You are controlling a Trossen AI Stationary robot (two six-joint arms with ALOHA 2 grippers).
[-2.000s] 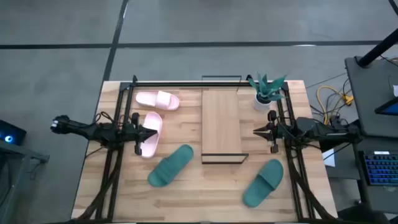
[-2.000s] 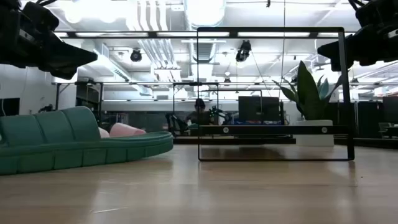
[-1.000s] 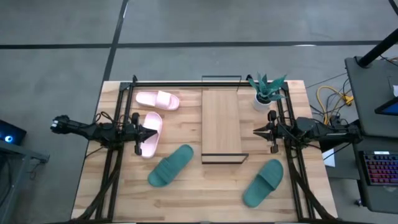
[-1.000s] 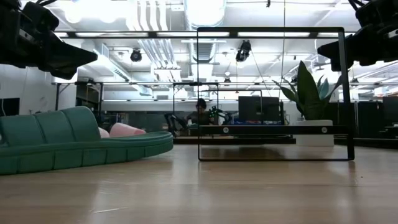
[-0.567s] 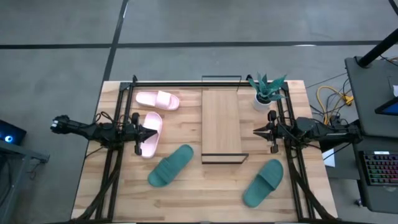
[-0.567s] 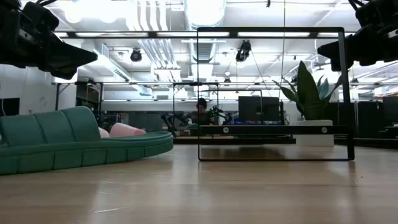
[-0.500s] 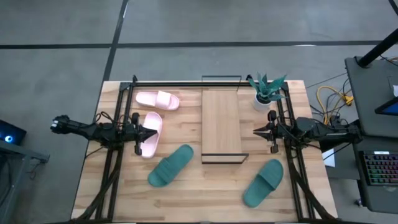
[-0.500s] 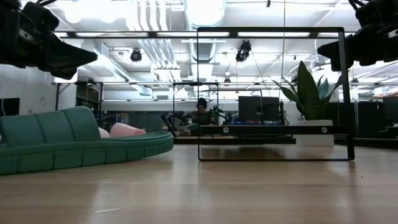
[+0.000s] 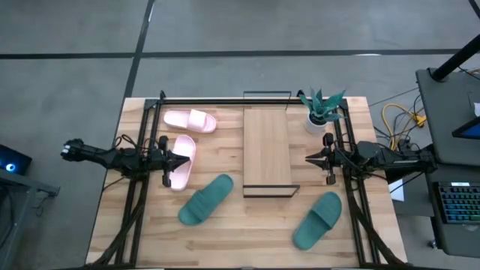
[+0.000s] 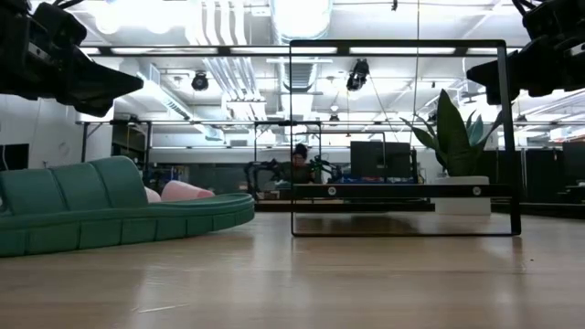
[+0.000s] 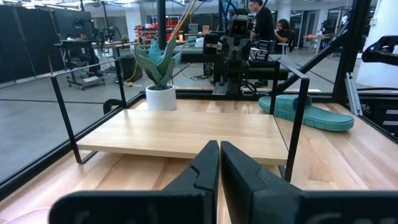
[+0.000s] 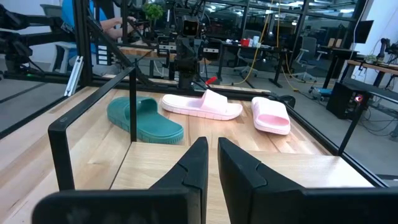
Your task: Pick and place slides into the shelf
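Observation:
The shelf (image 9: pixel 266 150), a light wood plank in a thin black wire frame, stands mid-table. Two pale pink slides (image 9: pixel 190 120) (image 9: pixel 181 161) lie sole-down left of it. One teal slide (image 9: pixel 205 199) lies nearer the front, and a second teal slide (image 9: pixel 317 220) lies at the front right. My left gripper (image 9: pixel 186 160) is shut and hovers level above the nearer pink slide, pointing at the shelf (image 11: pixel 186 134). My right gripper (image 9: pixel 309 158) is shut too, level on the shelf's right side, pointing at the shelf. Neither gripper holds anything.
A potted plant (image 9: pixel 321 109) in a white pot stands at the far right corner beside the shelf. Black frame rails run along the table's left, right and far edges. Bare wood lies between the two teal slides at the front.

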